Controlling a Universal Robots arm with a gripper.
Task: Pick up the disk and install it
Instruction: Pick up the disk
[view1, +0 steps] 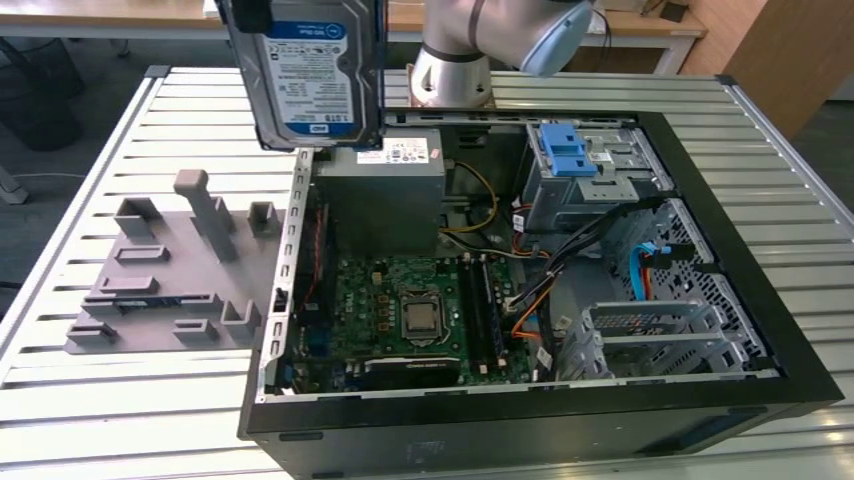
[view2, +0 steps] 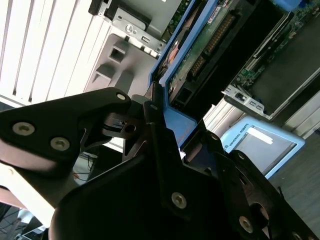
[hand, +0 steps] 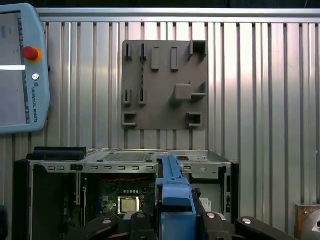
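Gripper (view2: 174, 134) clamps flat blue-framed disk (view1: 310, 72).

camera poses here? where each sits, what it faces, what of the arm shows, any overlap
Exterior view: off the arm, high, looking down into the open computer case; arm and raised disk show.
First wrist view: on the arm, looking down past the disk's edge at case and grey fixture plate; claw shows.
Second wrist view: beside the claw, looking along the disk; claw shut on its blue bracket.
Shared: disk and case everywhere; teach pendant in both wrist views.
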